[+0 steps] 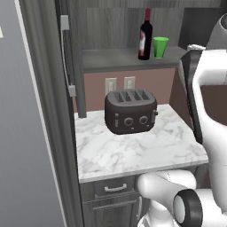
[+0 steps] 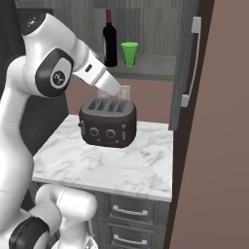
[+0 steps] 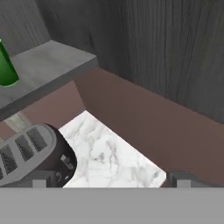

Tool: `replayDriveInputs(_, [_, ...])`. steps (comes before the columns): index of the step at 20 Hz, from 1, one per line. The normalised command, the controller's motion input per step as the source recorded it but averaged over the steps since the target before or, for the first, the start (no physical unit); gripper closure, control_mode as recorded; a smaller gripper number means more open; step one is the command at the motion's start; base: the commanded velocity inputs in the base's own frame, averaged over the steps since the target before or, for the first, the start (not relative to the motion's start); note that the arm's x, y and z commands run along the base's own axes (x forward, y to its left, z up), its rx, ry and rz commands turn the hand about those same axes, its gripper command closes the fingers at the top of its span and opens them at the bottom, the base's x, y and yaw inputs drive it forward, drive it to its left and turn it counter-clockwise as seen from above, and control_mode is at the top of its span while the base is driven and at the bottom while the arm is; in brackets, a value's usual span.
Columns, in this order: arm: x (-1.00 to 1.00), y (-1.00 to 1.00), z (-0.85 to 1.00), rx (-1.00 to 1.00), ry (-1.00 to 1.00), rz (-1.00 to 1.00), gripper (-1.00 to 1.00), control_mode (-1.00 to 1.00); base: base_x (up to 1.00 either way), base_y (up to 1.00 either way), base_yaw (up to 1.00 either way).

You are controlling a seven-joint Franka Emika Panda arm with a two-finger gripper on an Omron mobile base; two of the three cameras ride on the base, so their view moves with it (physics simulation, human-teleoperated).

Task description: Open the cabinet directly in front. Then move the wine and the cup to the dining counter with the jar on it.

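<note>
Left base view: toaster below wine

The cabinet is dark grey wood-grain with silver handles. The wine is dark glass with a red neck; the cup bright green. A black toaster sits on white grey-veined marble.

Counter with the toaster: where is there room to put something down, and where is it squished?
The marble counter is bare in front of the toaster, out to its front edge, and to the toaster's right. On the cabinet shelf, the left stretch is free. It gets crowded at the shelf's right end, where the wine and the cup stand close together.
</note>
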Motion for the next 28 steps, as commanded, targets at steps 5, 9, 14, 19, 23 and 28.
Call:
replayDriveInputs(5, [-0.01, 0.00, 0.10, 0.00, -0.06, 0.14, -1.00, -1.00, 0.00, 0.00, 0.00])
replayDriveInputs(9, [0.08, 0.00, 0.02, 0.01, 0.00, 0.00, -1.00, -1.00, 0.00, 0.00, 0.00])
replayDriveInputs(14, [0.15, 0.00, 0.25, 0.10, 0.00, 0.02, -1.00, -1.00, 0.00, 0.00, 0.00])
replayDriveInputs(19, [0.00, 0.00, 0.05, 0.31, 0.00, 0.01, -1.00, -1.00, 0.00, 0.00, 0.00])
replayDriveInputs(23, [0.00, 0.00, 0.00, 0.15, -0.10, 0.00, -1.00, -1.00, 0.00, 0.00, 0.00])
replayDriveInputs(28, [0.02, 0.00, 0.00, 0.01, -0.02, 0.00, -1.00, -1.00, 0.00, 0.00, 0.00])
